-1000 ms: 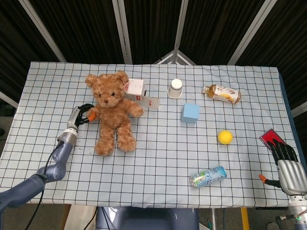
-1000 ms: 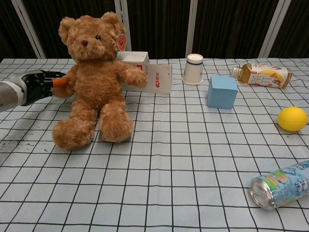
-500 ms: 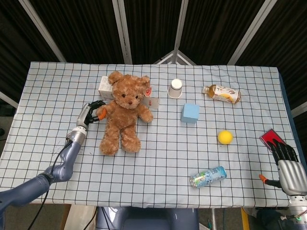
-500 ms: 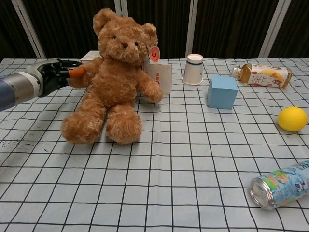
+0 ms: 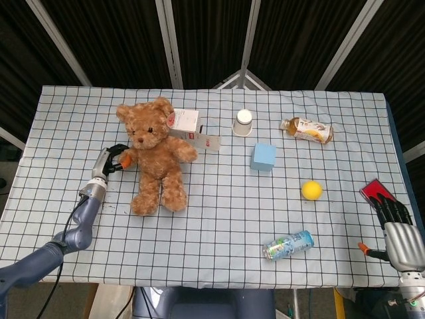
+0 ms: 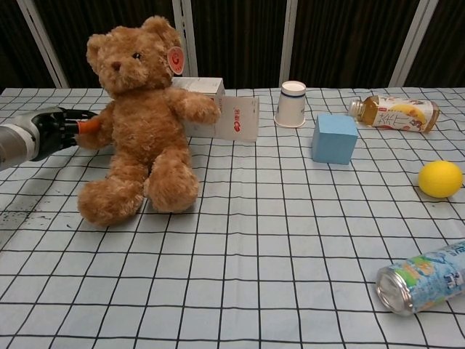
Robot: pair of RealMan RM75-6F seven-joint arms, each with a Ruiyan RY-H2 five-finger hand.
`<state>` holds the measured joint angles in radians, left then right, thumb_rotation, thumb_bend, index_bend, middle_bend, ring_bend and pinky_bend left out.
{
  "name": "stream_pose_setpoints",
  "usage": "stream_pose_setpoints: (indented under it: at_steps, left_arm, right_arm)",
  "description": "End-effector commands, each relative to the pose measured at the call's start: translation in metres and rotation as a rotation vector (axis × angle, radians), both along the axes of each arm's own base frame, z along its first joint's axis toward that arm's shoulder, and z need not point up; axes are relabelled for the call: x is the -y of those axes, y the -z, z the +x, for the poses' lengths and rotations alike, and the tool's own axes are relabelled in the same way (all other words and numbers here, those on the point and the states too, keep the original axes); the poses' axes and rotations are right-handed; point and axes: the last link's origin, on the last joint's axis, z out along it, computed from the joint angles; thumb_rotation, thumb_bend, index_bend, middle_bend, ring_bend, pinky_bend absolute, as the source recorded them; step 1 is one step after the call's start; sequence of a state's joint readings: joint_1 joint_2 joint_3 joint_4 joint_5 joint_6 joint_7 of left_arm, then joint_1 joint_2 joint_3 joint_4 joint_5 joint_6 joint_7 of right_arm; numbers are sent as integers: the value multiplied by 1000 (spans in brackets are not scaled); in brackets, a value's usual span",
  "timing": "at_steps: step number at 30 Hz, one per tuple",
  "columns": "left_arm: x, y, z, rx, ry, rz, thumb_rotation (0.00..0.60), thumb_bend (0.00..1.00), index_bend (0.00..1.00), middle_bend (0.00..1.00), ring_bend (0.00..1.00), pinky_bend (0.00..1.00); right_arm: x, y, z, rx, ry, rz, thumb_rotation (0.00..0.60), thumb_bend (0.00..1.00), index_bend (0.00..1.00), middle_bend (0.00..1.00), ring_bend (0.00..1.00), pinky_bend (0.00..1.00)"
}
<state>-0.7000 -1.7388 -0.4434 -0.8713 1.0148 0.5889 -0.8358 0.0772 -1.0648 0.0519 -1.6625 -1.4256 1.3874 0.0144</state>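
Cans first: nearest us, well to the right of the teddy bear point(image 6: 142, 123) and closer to the table's front edge, a drink can point(image 6: 425, 278) lies on its side on the checked tablecloth point(image 6: 240, 254). Our right hand point(image 5: 397, 226) rests off the cloth's near right corner, far from the bear; we cannot tell whether its dark fingers are curled or spread, and a red card point(image 5: 377, 190) lies just beyond it. Our left hand point(image 6: 54, 129) reaches in from the bear's left, forearm low over the cloth, its orange-tipped fingers pinching the bear's paw while the bear sits propped upright, leaning a little. We judge the step in hand to be shaking the bear to and fro by that paw; the next move would call for a firm pinch and a gentle shake, since the toy could topple or slip free. Right of the bear sit a yellow ball point(image 6: 440, 178) and a blue block point(image 6: 334, 137). Behind the bear stands a white carton point(image 6: 218, 109), touching its arm, with a paper cup point(image 6: 291, 103) and a tea bottle point(image 6: 396, 113) farther right.
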Motion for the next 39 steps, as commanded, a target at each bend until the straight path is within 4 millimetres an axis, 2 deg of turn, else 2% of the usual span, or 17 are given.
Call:
stream_pose_setpoints:
  at_steps: [1,13,16,28,39]
  left_arm:
    - [-1,4,1,8,0,-6,600,673,478,468,95,66]
    - [-3,-6,33,28,101,39,600,672,478,467,95,66]
    - [-1,-7,32,17,102,34,600,671,478,466,95,64]
    - [0,-1,6,-20,22,-3,600,661,470,451,91,61]
    - [-3,-10,22,-7,88,33,600,637,456,434,91,54]
  right_arm:
    - [0,0,0,0,0,1,600,131,55,18,0,0]
    - [0,0,1,1,-4,2,600,130,55,18,0,0]
    - [-1,0,1,2,-4,2,600,131,55,18,0,0]
    - [-1,0,1,2,-2,1,600,131,55,18,0,0]
    - [-1,0,1,2,-2,6,600,131,55,18,0,0]
